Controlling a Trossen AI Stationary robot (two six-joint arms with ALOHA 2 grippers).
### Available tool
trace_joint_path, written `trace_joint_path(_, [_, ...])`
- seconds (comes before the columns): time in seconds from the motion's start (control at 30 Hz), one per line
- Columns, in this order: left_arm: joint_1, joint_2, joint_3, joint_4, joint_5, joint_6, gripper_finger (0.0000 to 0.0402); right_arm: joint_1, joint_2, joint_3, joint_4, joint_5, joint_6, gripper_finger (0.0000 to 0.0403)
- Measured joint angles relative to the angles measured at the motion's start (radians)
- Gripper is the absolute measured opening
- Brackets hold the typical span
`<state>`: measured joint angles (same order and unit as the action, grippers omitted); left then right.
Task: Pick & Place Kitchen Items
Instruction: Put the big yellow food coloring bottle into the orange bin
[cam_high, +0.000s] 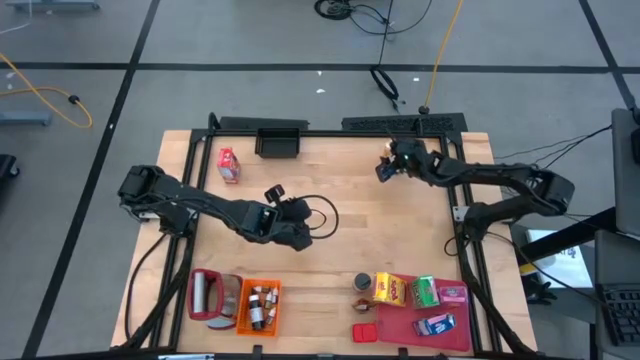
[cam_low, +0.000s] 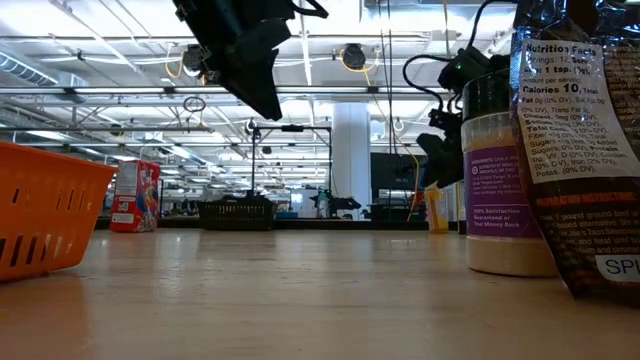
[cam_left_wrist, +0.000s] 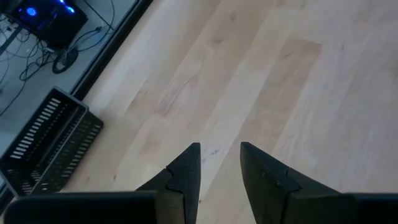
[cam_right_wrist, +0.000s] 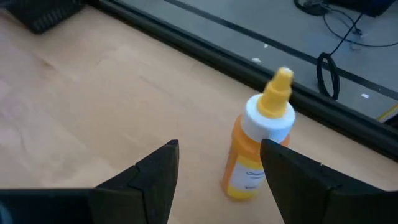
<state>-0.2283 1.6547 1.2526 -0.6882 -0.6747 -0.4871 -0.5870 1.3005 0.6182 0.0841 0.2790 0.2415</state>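
Right gripper (cam_right_wrist: 217, 165) was spread wide near the table's (cam_high: 380, 235) far edge, right of centre, holding nothing. Orange bottle (cam_right_wrist: 258, 140) stood upright on the wood just past my fingertips, near the back rail (cam_right_wrist: 249, 46). Left gripper (cam_left_wrist: 219, 165) hovered over bare wood mid-table, fingers narrow, empty. Boxes (cam_high: 405, 290) sat on the tray (cam_high: 455, 325) at the front right.

Pale wood table (cam_high: 350, 240), smooth, a soft shine. Orange plastic bottle (cam_right_wrist: 252, 163), shiny, white collar, paper label. Dark matt plastic fingers (cam_right_wrist: 155, 177). Orange plastic crate (cam_low: 45, 215), ribbed. Glossy printed boxes (cam_high: 390, 289). Black slotted basket (cam_left_wrist: 50, 149), moulded plastic.
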Motion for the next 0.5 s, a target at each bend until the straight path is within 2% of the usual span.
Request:
trace_joint_path(0.17, [0.000,0.000,0.000,0.006,0.001,0.011,0.0113,-0.026,0.039,0.000,0.020,-0.051,0.025,0.0222])
trace_joint_path(0.5, [0.001,0.000,0.000,0.005,0.002,0.021,0.0113,-0.028,0.037,0.000,0.019,-0.042,0.001,0.0222])
